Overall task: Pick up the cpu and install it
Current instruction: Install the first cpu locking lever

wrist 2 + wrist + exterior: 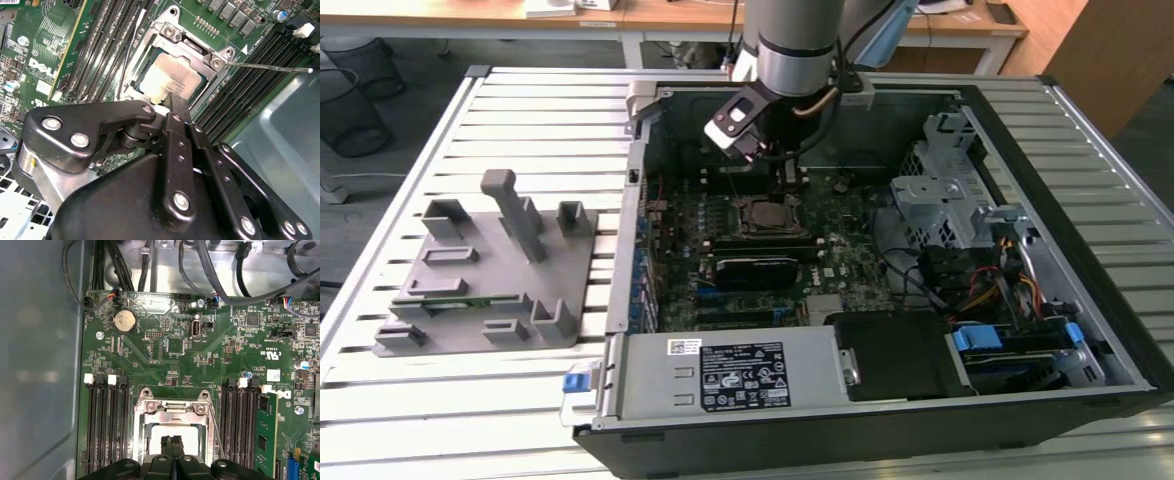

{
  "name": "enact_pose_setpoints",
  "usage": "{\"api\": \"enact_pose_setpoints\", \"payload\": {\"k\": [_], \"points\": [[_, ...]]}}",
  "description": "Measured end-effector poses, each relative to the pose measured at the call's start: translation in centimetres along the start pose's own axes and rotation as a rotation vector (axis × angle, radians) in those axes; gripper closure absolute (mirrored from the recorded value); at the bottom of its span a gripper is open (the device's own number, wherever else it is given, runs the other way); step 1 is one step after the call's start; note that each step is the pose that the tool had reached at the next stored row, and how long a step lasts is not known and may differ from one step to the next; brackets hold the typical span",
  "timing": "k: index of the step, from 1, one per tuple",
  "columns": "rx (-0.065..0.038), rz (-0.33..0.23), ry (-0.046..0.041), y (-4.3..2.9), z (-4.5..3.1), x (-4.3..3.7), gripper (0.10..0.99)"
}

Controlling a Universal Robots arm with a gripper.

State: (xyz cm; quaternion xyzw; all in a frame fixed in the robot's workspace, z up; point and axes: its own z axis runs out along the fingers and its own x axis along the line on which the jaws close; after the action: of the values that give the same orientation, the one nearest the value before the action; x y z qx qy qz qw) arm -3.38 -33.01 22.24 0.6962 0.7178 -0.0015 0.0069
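Note:
The cpu (172, 75) lies flat inside the silver socket frame (192, 42) on the green motherboard, silver top up. In the exterior view the cpu (765, 215) sits mid-board inside the open computer case (1014, 110). My gripper (176, 97) hangs just over one edge of the chip, its two fingers pressed together with nothing between them. The first wrist view has the shut gripper (172, 439) above the cpu (155, 432), partly covering it. The socket's thin wire lever (270, 66) sticks out to the side.
Memory slots (107, 425) flank the socket, one with a module (262, 435). A power supply (727, 370), a drive cage (947, 190) and loose cables (987, 280) crowd the case. A grey parts fixture (494, 265) stands on the slatted table at the exterior view's left.

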Motion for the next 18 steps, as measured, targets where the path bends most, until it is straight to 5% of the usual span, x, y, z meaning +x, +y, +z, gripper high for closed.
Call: {"api": "enact_pose_setpoints", "payload": {"k": [18], "points": [[0.0,0.0,-0.0001,0.01,-0.95,-0.01,0.98]]}}
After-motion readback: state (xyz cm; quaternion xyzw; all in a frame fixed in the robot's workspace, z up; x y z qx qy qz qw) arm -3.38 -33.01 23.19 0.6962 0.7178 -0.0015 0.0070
